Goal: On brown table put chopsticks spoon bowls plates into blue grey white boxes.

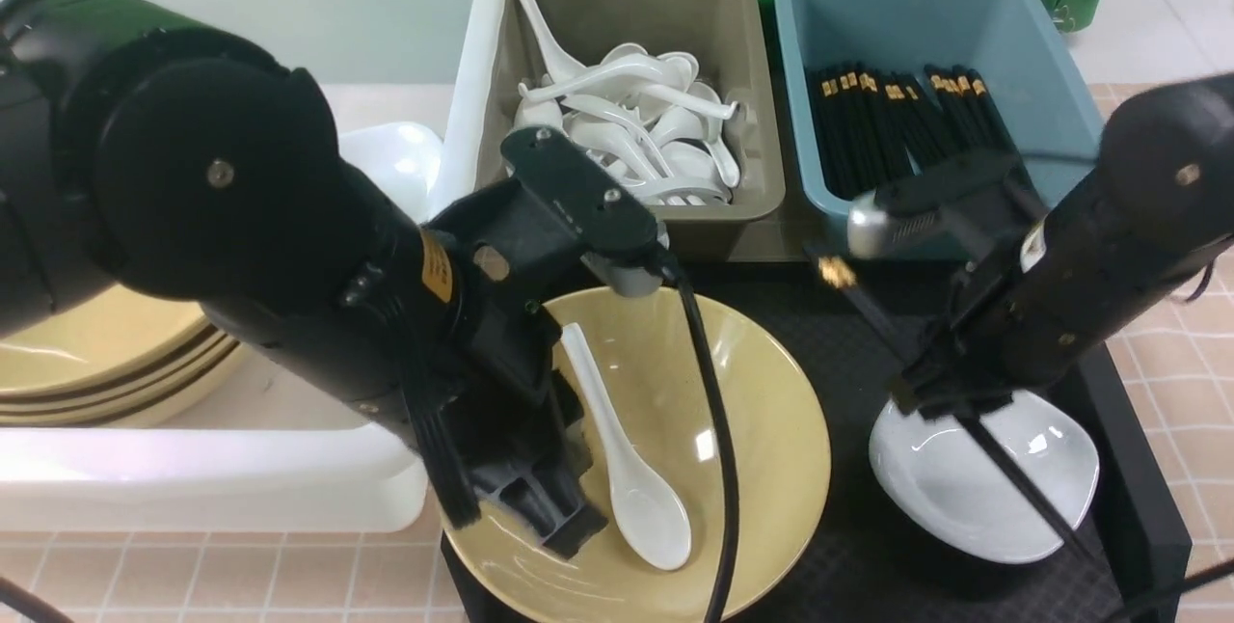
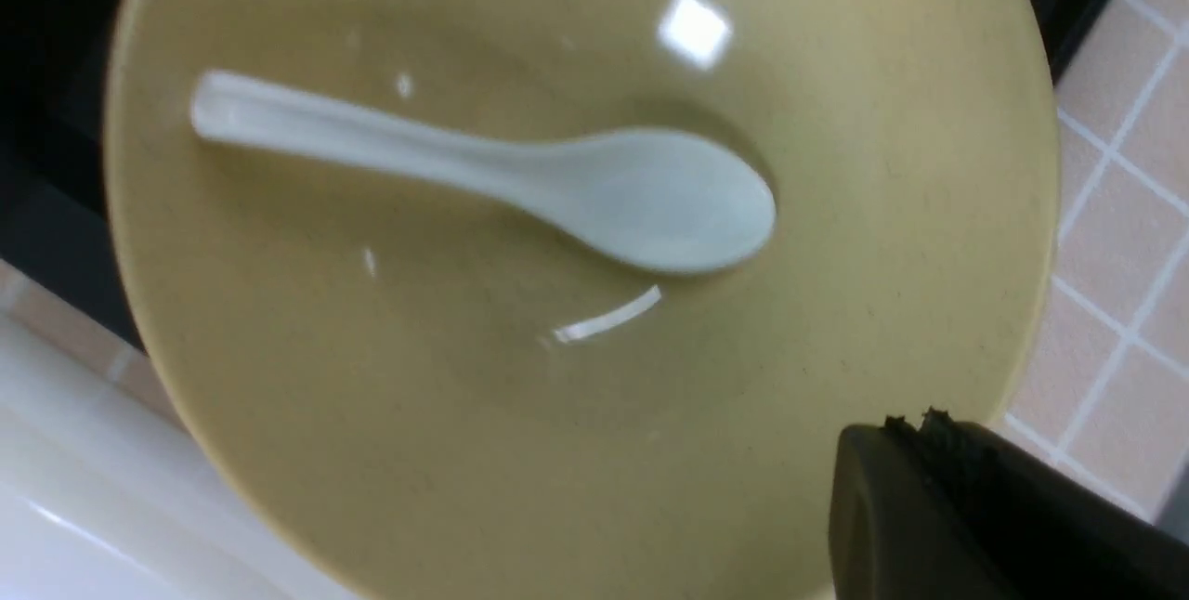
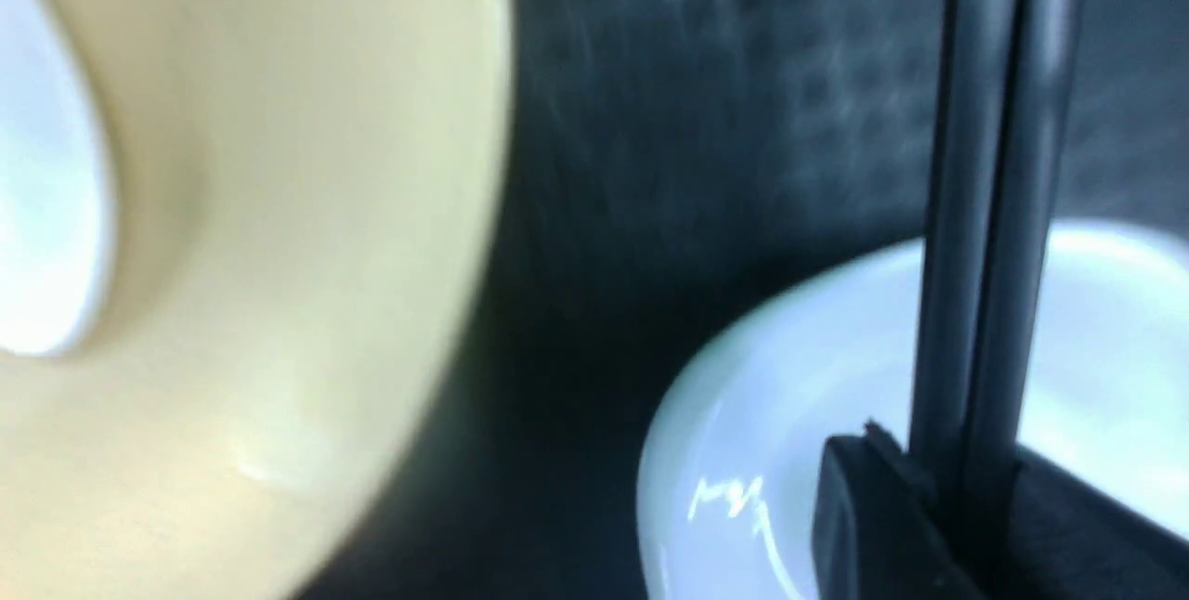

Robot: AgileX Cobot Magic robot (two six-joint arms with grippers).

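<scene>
Black chopsticks (image 3: 989, 210) clamped in right gripper (image 1: 950, 403), slanting across white bowl (image 1: 954, 507) at mat's (image 1: 858, 555) right side. Left gripper (image 1: 564, 527): jaws together, over near-left rim of yellow bowl (image 1: 771, 392) at mat's left side. White spoon (image 1: 654, 512) lies inside it, scoop toward near edge. Blue box (image 1: 925, 25), grey box (image 1: 694, 25) stand side by side beyond mat's far edge.
</scene>
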